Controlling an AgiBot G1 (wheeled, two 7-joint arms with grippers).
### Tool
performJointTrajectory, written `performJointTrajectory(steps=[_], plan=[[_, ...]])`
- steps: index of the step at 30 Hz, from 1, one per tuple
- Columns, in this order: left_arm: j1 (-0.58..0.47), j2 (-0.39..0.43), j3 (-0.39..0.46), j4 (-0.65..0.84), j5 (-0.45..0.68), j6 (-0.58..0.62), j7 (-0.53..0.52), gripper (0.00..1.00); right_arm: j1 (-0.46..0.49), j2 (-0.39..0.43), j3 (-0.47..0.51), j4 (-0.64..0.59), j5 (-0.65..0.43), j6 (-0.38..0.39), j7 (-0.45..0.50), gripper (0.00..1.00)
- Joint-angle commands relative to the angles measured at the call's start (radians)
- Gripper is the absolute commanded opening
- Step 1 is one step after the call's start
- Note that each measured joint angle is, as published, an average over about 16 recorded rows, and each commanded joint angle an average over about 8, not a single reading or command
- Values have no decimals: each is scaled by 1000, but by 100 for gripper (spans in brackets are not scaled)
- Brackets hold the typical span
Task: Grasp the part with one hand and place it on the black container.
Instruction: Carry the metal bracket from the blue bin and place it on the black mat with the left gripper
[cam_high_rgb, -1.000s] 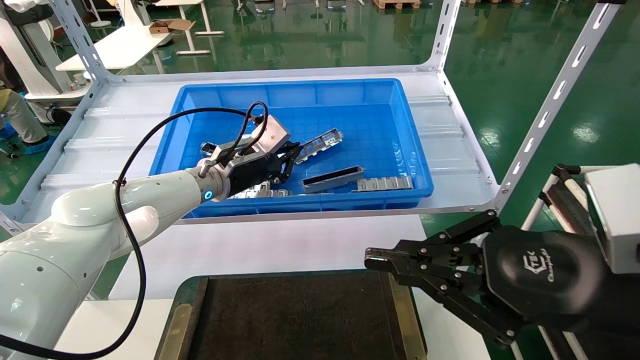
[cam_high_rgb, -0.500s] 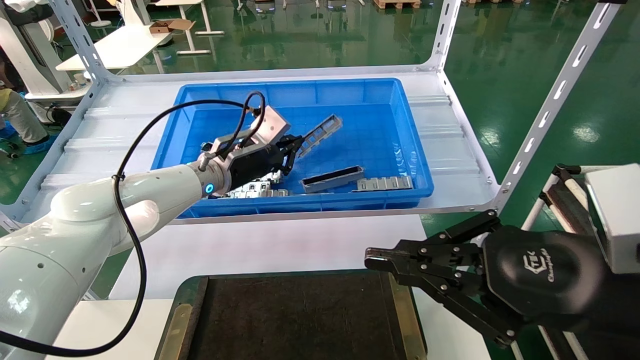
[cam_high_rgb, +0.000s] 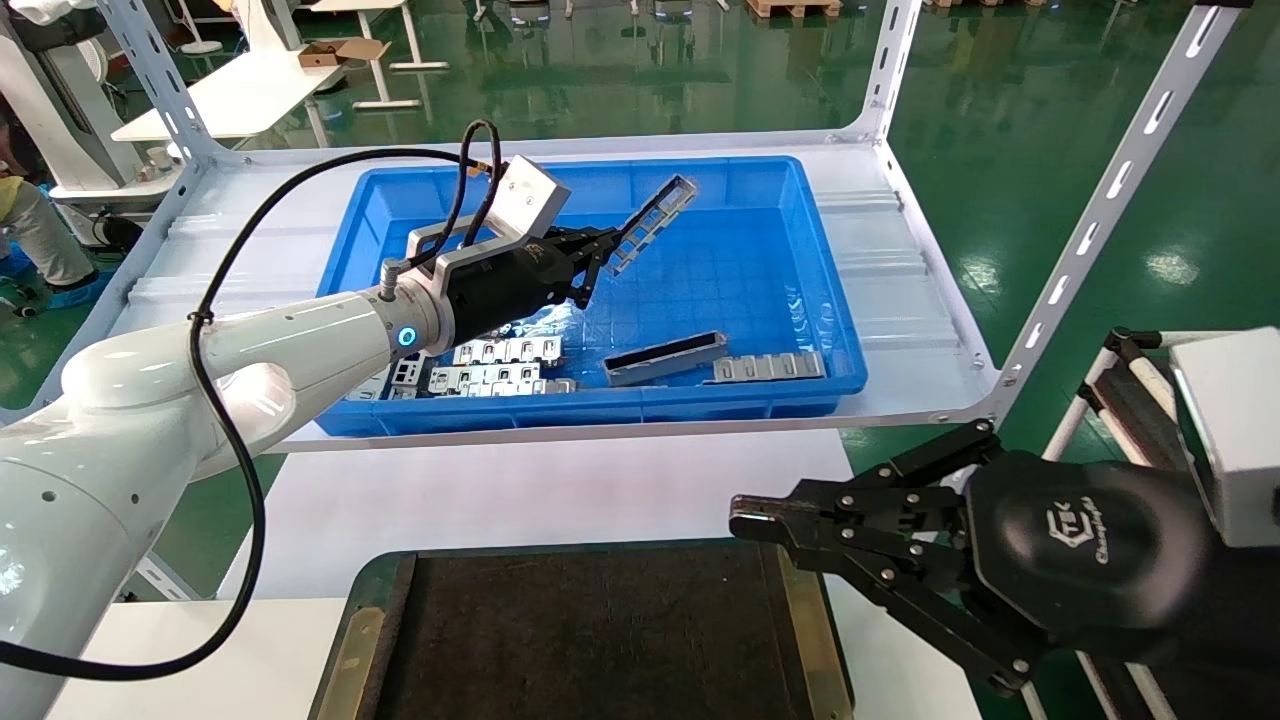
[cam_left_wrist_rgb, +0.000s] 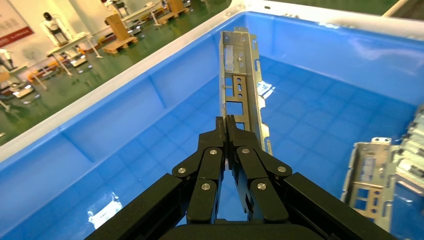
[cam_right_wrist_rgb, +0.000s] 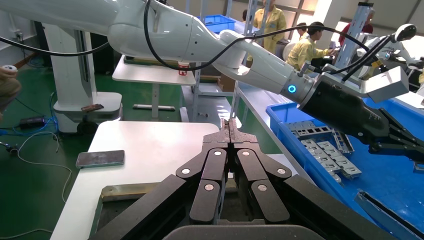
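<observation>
The left pincer (cam_high_rgb: 592, 252) pinches one end of the part (cam_high_rgb: 652, 218), tilted clear above the blue bin (cam_high_rgb: 800, 330). It should carry steadily to the black container (cam_high_rgb: 590, 640) at the counter's near edge, lowering the part flat. The right pincer (cam_high_rgb: 745, 520), pressed together, hangs parked beside it.

The only legible marking is a logo on the round black palm of the right pincer (cam_high_rgb: 745, 520), reading "TEK" with a smaller line of script beneath it that cannot be read. A red-and-white wall sign (cam_left_wrist_rgb: 12, 25) carries illegible print.
</observation>
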Motion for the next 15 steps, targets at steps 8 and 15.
performJointTrajectory(steps=[8,15], plan=[[-13,-41,-9,34,-40,176,-23,0,0,0,0,0,0,0,0,0],[-12,-116,-20,24,-70,456,-39,0,0,0,0,0,0,0,0,0]])
